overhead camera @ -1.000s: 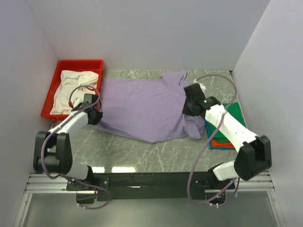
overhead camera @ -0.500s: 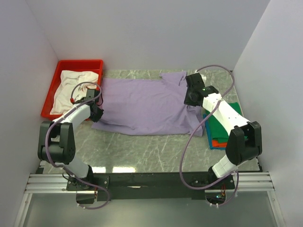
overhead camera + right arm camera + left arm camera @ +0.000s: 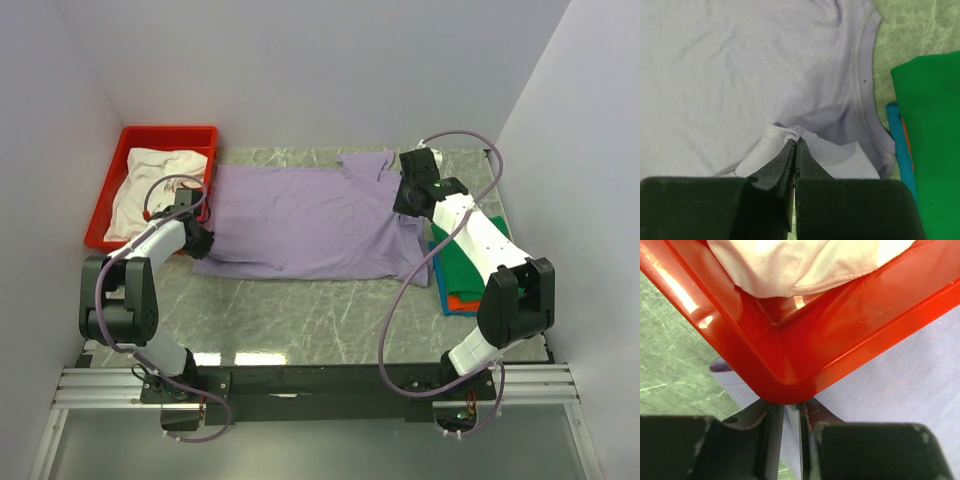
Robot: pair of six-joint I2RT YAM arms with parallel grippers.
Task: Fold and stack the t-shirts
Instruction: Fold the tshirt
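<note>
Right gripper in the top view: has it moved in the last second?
Yes. The right gripper, shut on the lavender t-shirt, has moved toward the back wall, farther from the folded green shirt.

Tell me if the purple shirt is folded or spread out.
Spread out: the purple shirt lies flat across the table, neckline showing. The right fingers pinch only a small tuck at its edge.
</note>
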